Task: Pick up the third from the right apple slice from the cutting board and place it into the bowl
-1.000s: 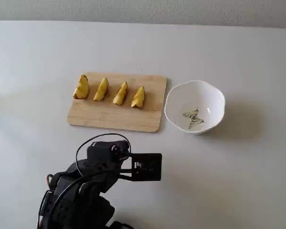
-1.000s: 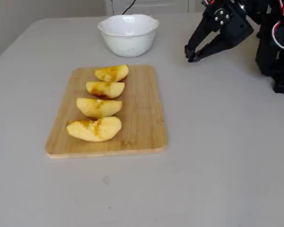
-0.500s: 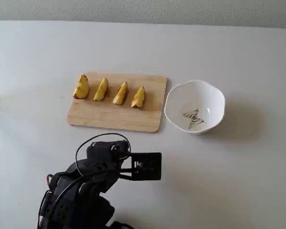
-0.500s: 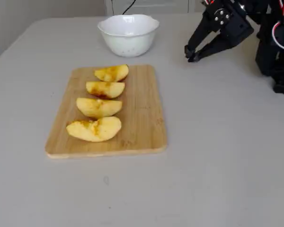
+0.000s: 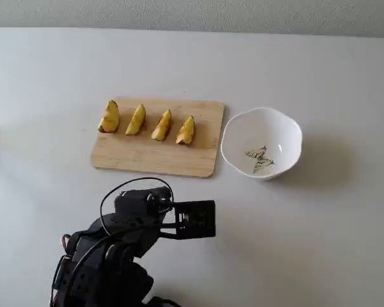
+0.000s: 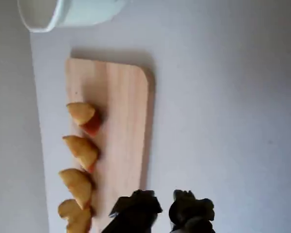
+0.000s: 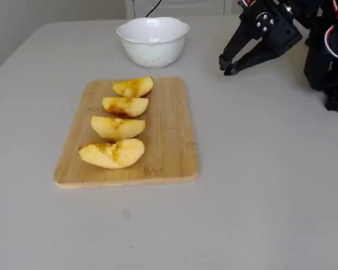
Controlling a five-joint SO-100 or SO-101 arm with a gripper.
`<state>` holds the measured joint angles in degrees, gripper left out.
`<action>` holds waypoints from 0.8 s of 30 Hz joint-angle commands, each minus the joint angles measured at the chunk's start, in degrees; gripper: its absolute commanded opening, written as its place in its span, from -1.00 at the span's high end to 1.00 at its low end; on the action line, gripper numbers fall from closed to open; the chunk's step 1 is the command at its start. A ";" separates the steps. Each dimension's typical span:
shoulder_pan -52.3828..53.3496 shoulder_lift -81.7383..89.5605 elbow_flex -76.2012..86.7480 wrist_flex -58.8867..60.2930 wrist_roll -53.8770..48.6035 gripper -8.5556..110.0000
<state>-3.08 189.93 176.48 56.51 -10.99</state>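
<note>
Wrist view alone shows red skin on an apple slice; the end effector hangs empty, slightly parted.

Open tabletop around a crowded row of slices

The gripper hangs above bare tabletop, apart from the cutting board and the bowl, with nothing between it and either. On the board four wedges sit in one close row; the apple slice has a neighbour beside it with only a narrow gap. The board's near strip is bare. The bowl stands just beside the board's short edge.
</note>
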 commanded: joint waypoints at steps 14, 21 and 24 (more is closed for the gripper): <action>-15.73 -78.49 -70.75 14.41 -29.00 0.36; -18.28 -108.02 -102.57 22.50 -29.44 0.26; -19.34 -117.60 -114.79 26.10 -28.92 0.24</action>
<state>-20.92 85.43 79.19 78.31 -39.99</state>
